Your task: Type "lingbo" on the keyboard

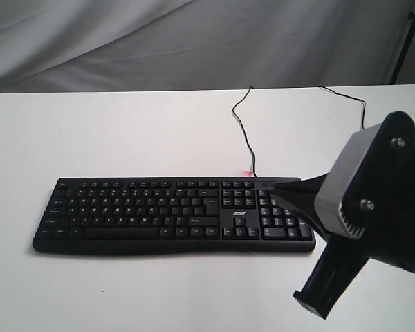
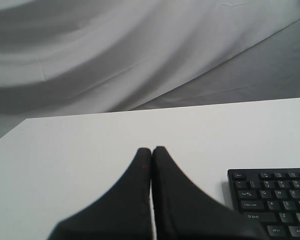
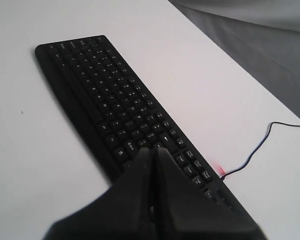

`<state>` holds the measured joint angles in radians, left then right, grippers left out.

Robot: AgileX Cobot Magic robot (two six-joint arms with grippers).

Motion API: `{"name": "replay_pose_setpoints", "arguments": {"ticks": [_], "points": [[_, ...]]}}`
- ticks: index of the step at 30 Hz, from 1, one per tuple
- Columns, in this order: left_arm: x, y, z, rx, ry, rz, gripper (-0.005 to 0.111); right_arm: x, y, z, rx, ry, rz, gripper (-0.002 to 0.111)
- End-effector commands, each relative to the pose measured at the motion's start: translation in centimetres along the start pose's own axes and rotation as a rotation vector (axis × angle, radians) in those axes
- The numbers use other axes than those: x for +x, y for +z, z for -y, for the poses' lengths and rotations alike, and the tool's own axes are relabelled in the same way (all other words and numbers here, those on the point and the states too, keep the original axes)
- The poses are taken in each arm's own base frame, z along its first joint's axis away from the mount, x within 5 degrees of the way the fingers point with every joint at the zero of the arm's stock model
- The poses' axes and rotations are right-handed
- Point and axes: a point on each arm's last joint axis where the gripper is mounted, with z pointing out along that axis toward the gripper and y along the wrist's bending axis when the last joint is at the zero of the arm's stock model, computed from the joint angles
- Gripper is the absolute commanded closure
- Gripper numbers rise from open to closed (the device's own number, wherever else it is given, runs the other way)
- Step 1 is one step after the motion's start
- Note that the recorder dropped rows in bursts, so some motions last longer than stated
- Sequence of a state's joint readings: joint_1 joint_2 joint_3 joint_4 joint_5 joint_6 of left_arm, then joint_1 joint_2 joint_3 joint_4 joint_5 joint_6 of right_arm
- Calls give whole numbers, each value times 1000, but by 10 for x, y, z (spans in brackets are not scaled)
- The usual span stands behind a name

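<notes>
The right gripper [image 1: 274, 187], nearest the lens, hangs over the right end of the keyboard [image 1: 145, 211], its fingers pressed together to a point; whether it touches a key I cannot tell. The keyboard lies flat mid-table [image 1: 124, 117], its cable [image 1: 245, 131] trailing back toward the grey cloth [image 1: 194, 41]. The left gripper [image 2: 151, 150], fingers likewise together, is held well above the table, out of the exterior view.
</notes>
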<state>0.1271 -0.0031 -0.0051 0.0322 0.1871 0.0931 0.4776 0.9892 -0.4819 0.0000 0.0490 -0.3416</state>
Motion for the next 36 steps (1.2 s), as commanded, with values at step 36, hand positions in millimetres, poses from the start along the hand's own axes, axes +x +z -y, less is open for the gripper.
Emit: {"name": "replay_pose_setpoints", "arguments": {"ticks": [36], "points": [[1,1,0,4,-3,-3,106,109,-106,-20,419,212,289,108]]}}
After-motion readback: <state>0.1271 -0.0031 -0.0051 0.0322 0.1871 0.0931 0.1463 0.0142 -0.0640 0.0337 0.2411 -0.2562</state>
